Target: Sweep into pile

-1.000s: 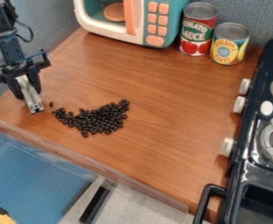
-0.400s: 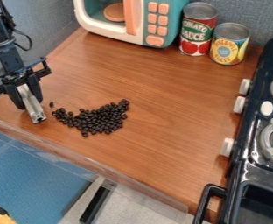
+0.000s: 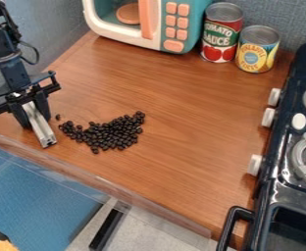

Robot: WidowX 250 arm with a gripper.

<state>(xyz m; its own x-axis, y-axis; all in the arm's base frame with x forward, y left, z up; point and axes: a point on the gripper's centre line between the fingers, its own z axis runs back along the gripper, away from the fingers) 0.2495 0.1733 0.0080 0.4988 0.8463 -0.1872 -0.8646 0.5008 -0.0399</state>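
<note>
holding a silvery bar [image 3: 40, 127], pincer [image 3: 34, 120] hangs near counter edge [image 3: 90, 175]

1. Your end effector [image 3: 35, 119] has moved toward the near edge of the table [image 3: 175, 105], shifting slightly right in view
2. The metal bar [image 3: 40, 125] you hold has travelled with it, its free end now closer to that edge

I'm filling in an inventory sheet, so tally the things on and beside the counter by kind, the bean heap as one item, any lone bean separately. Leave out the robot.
Cans: 2
Toy microwave: 1
Toy stove: 1
Bean heap: 1
Lone bean: 1
Metal bar in the claw: 1
Total: 7
</note>
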